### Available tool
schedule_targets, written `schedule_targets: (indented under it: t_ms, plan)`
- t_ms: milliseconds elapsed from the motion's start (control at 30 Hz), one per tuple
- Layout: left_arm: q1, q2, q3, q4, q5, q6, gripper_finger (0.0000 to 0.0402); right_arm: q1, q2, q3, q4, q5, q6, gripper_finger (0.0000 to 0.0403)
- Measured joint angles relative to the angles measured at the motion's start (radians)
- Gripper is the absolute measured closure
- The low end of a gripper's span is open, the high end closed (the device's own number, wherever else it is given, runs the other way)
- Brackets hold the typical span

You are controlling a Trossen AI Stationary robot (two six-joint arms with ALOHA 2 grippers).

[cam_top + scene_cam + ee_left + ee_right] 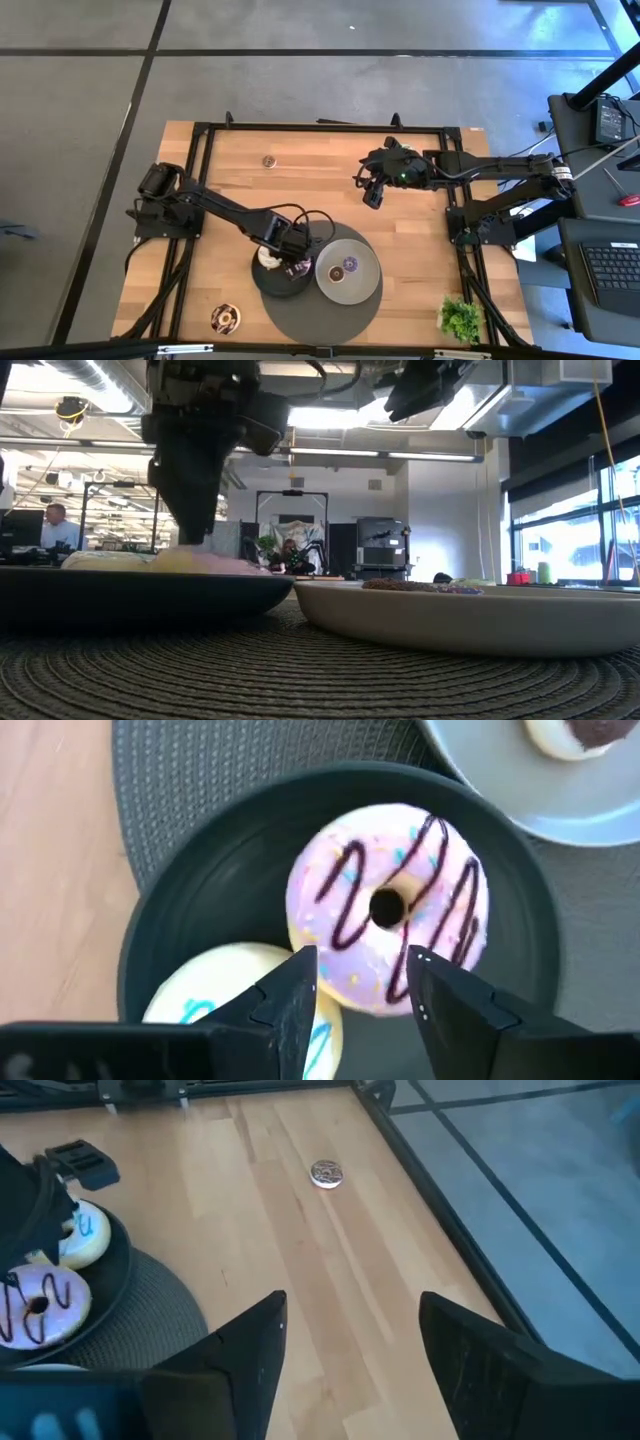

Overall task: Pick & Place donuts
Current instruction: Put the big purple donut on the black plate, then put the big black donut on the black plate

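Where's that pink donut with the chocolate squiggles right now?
The pink donut lies in the dark plate beside a white donut, directly under the left gripper, whose fingers are open above it, left of the grey plate.

We see even, bright light on the table [330, 170] from above, with soft shadows. In the low view, ceiling strip lights [330, 453] and right-hand windows [570, 540] glare; the near woven mat [300, 670] blurs.

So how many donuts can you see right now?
6, more may be hidden: pink donut and white donut on the dark plate, chocolate donut and small purple donut on the grey plate, small donut at the table's far side, another near the front-left corner.
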Motion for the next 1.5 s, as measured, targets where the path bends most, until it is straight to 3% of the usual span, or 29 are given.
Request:
schedule_targets:
  t_ms: [167,300,600,933,1067,1333,1500]
  plan:
    - [0.0,-0.074,0.0,-0.007,-0.017,-0.037,0.025,-0.009,0.0,0.0,0.003,0.0,-0.004,0.0175]
    - [-0.036,-0.171,0.0,-0.024,-0.018,-0.177,0.025,-0.013,0.0,0.0,0.003,0.0,-0.004,0.0175]
    - [-0.312,-0.233,0.001,-0.248,0.001,-0.812,0.0249,-0.013,0.0,0.0,0.003,-0.008,-0.035,0.0175]
    - [-0.646,-0.185,0.001,-0.246,0.006,-1.432,0.0249,-0.013,0.001,0.0,0.004,-0.008,-0.059,0.0175]
    - [-0.696,-0.125,0.001,-0.233,0.097,-1.463,0.0251,-0.013,0.001,0.0,0.004,-0.009,-0.057,0.0175]
    - [-0.702,0.046,0.001,-0.17,0.117,-1.476,0.0252,-0.013,0.001,0.0,0.004,-0.02,-0.052,0.0175]
    - [-0.681,0.13,0.001,-0.162,0.208,-1.49,0.0256,-0.013,0.001,0.0,0.024,-0.036,-0.053,0.0175]
